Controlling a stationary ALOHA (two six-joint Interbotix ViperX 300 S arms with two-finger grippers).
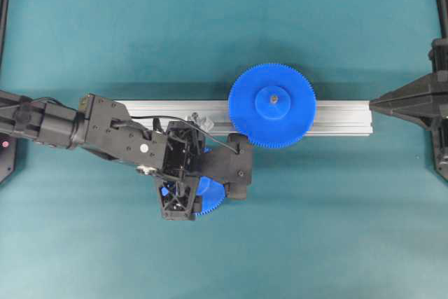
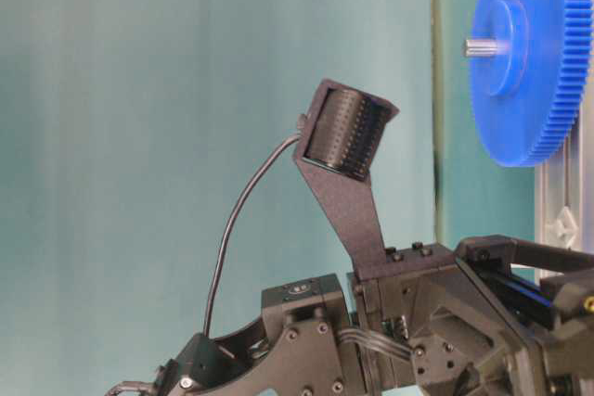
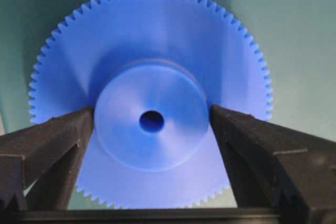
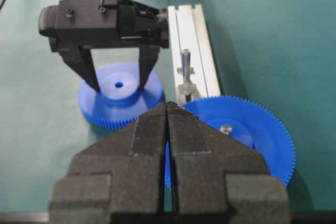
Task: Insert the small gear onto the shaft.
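Reaching down with my left claw [image 4: 118, 85], I keep it wide so a finger sits on each side of the small gear's [image 3: 152, 121] hub. They look close, maybe touching. The gear lies flat on the table [image 1: 336, 215], at six o'clock from the shaft [image 4: 185, 59]. My right claw [image 4: 167, 129] is closed, empty.
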